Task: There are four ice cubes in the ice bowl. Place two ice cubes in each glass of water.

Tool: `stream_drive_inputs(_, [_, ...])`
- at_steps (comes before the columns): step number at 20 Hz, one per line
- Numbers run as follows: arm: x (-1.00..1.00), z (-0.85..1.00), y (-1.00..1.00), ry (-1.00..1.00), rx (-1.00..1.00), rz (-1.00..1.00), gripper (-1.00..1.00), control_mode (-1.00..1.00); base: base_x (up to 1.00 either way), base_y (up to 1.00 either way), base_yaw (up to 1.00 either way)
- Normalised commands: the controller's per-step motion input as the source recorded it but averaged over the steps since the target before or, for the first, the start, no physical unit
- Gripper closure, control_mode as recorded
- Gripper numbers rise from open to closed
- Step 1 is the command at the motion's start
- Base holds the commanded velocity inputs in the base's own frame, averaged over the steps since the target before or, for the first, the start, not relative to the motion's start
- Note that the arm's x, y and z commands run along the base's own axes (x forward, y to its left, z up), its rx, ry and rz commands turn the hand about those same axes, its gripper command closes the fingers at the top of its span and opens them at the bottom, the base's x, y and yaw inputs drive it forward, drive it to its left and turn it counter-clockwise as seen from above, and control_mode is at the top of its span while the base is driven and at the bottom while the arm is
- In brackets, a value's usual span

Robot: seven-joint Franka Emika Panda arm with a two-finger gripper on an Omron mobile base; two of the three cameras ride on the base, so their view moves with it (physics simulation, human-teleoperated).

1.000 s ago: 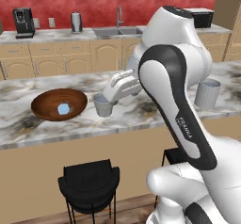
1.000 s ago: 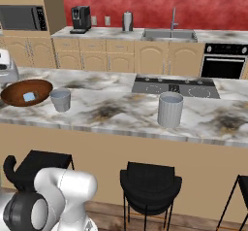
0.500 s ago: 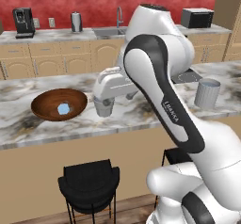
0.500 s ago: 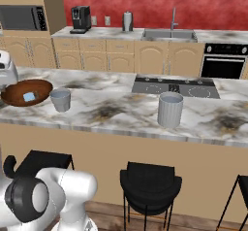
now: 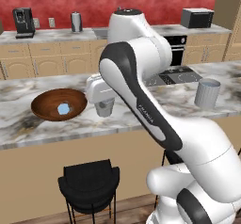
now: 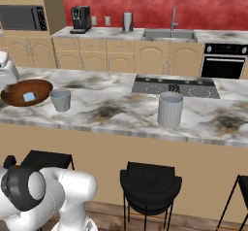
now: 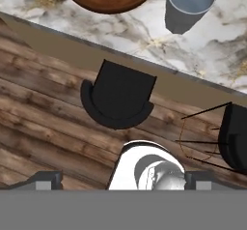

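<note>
While the arm swings over toward the bowl, nothing is picked up yet — status below.

fingers: tips (image 7: 123,178) sit at the far left and far right of the hand view's bottom edge, so spread fully wide, nothing between them.
ice bowl: dark wooden ice bowl (image 5: 47,106) on the tabletop (image 5: 141,117), at 9 o'clock of the shorter glass; in the hand view it is at 12 o'clock, cut by the top edge.
ice cubes: pale blue lump (image 5: 63,108) mid-bowl. I judge it is several cubes bunched together, but I cannot count them.
shorter glass: shorter glass (image 6: 61,100) just beside the bowl's rim, apart from it.
taller glass: taller glass (image 6: 170,109) well apart, at 3 o'clock along the tabletop.
handling: my guess is light, hard, slick cubes that are easy to squirt out of a pinch. Take one across two flat opposite faces and close gently. Being bunched, a neighbour may get dragged along.
hidden: the arm's wrist block covers part of the shorter glass in the left base view; the water level is unreadable in either glass; the bowl's far half is cropped in the hand view.
other: black stool (image 7: 118,94) below the tabletop edge — not in the way.
</note>
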Motion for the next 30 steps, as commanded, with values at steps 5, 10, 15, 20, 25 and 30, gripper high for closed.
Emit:
stream_drive_inputs(5, [0.48, -0.25, 0.0, 0.0, -0.02, -0.05, -1.0, -1.0, 0.0, 0.0, 0.0])
stream_drive_inputs(10, [0.34, -0.11, 0.18, 0.03, 0.0, -0.02, -1.0, -1.0, 0.0, 0.0, 0.0])
stream_drive_inputs(15, [0.22, -0.2, 0.4, 0.01, -0.05, 0.0, -1.0, -1.0, 0.0, 0.0, 0.0])
stream_drive_inputs(20, [0.33, -0.27, 0.19, 0.0, -0.09, 0.0, -1.0, -1.0, 0.0, 0.0, 0.0])
stream_drive_inputs(25, [0.46, -0.27, 0.03, 0.0, -0.07, -0.01, -1.0, -1.0, 0.0, 0.0, 0.0])
stream_drive_inputs(30, [0.39, -0.11, 0.25, 0.01, -0.02, -0.04, -1.0, -1.0, 0.0, 0.0, 0.0])
